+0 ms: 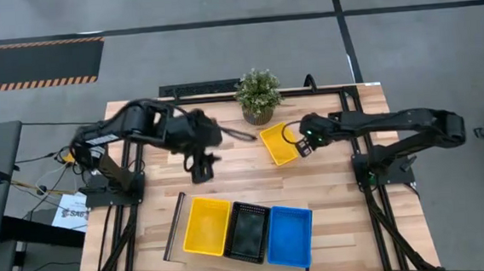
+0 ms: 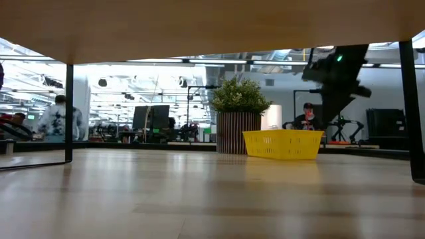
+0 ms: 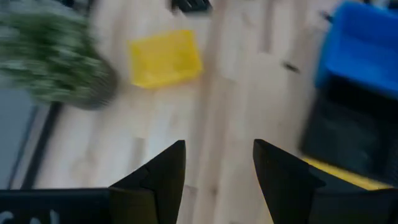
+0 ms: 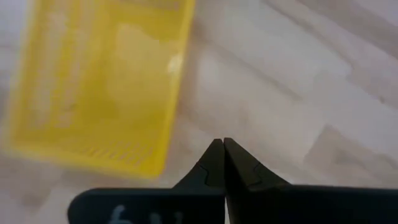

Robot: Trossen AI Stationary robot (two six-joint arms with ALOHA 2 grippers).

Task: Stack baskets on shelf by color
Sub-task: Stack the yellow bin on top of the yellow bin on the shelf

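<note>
One loose yellow basket [image 1: 278, 143] is seen lying on the planked tabletop [image 1: 340, 193] just beside the potted plant [image 1: 258, 95], apart from the shelf [image 1: 177, 228] at the near edge, where a yellow basket [image 1: 206, 225], a black mesh basket [image 1: 249, 231] and a blue basket [image 1: 289, 235] are set side by side. The right gripper [image 1: 302, 145] is held just beside the loose basket's edge with its fingers pressed together on nothing; in the right wrist view the basket [image 4: 99, 81] lies clear of the tips. The left gripper [image 1: 200, 166] hangs over bare tabletop between plant and shelf, its fingers [image 3: 163, 171] spread and empty. The basket is judged to be light, thin plastic, somewhat flexible and likely to slide on the wood when nudged. A hold is best taken across one flared side wall at its rim, near the middle of a long side, so that tilting is limited.
</note>
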